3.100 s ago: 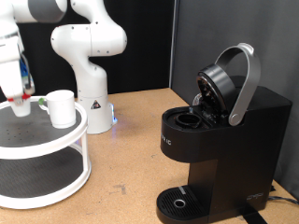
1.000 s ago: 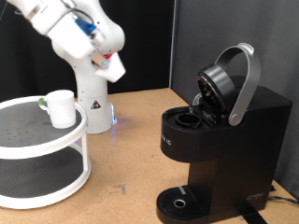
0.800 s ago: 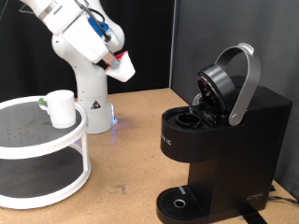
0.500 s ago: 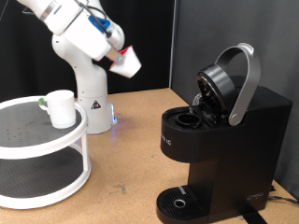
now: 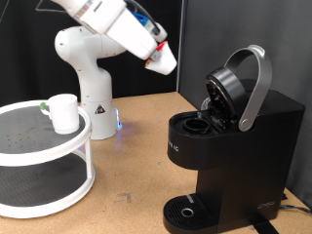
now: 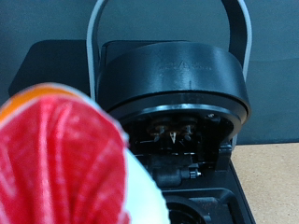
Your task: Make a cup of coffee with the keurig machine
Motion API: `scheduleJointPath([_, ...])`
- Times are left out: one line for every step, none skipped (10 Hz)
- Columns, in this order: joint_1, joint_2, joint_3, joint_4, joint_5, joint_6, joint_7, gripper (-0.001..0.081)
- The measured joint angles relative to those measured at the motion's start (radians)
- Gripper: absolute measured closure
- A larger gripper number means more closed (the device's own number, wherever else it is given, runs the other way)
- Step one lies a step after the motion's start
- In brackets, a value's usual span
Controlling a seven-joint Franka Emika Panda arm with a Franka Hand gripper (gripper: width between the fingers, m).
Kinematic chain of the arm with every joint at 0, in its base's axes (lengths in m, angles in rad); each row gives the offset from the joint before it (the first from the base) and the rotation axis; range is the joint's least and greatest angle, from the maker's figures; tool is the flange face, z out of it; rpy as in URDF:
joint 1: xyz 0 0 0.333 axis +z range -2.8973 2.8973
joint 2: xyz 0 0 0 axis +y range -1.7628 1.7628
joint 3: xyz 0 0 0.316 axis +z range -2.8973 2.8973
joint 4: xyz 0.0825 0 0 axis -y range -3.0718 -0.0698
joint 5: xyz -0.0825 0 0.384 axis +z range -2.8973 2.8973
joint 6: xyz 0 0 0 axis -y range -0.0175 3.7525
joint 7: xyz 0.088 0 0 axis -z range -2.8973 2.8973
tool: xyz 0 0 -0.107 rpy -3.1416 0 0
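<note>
while the gripper (image 5: 162,58) hangs in mid-air clenched around a red-topped white pod (image 6: 70,159), at about 10 o'clock from the keurig machine (image 5: 229,146), lid raised and pod chamber exposed, the cup (image 5: 64,112) sits well apart at 9 o'clock on a white two-tier stand (image 5: 44,185)

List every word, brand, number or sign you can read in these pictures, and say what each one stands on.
Little reads clearly.
Coffee machine front, exterior view: pale horizontal lettering, only the last letters 'IG' readable.
Coffee machine's raised lid, wrist view: faint embossed lettering, too blurred to read.
White cup on the round shelf: no markings visible.
Gripper with the red-topped pod: no text visible.
</note>
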Motion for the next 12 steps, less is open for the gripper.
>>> scheduleJointPath([0.002,0.017,0.014,0.011,-0.012,0.008,0.002,0.0738])
scheduleJointPath([0.002,0.025,0.026,0.018,-0.021,0.015,0.003,0.0738])
scheduleJointPath([0.002,0.03,0.032,0.024,-0.024,0.016,0.003,0.0738])
scheduleJointPath([0.002,0.031,0.036,0.029,-0.028,0.015,0.009,0.0738])
scheduleJointPath([0.002,0.032,0.04,0.032,-0.037,0.023,0.026,0.0738])
scheduleJointPath([0.002,0.032,0.047,0.032,-0.042,0.046,0.043,0.0738])
scheduleJointPath([0.001,0.034,0.054,0.031,-0.046,0.068,0.054,0.0738])
scheduleJointPath([0.001,0.034,0.052,0.031,-0.044,0.059,0.053,0.0738])
scheduleJointPath([0.001,0.034,0.049,0.027,-0.035,0.057,0.032,0.0738])
scheduleJointPath([0.001,0.035,0.046,0.019,-0.031,0.052,0.015,0.0738])
scheduleJointPath([0.002,0.041,0.047,0.01,-0.031,0.051,0.009,0.0738])
scheduleJointPath([0.002,0.054,0.051,0.003,-0.034,0.074,0.008,0.0738])
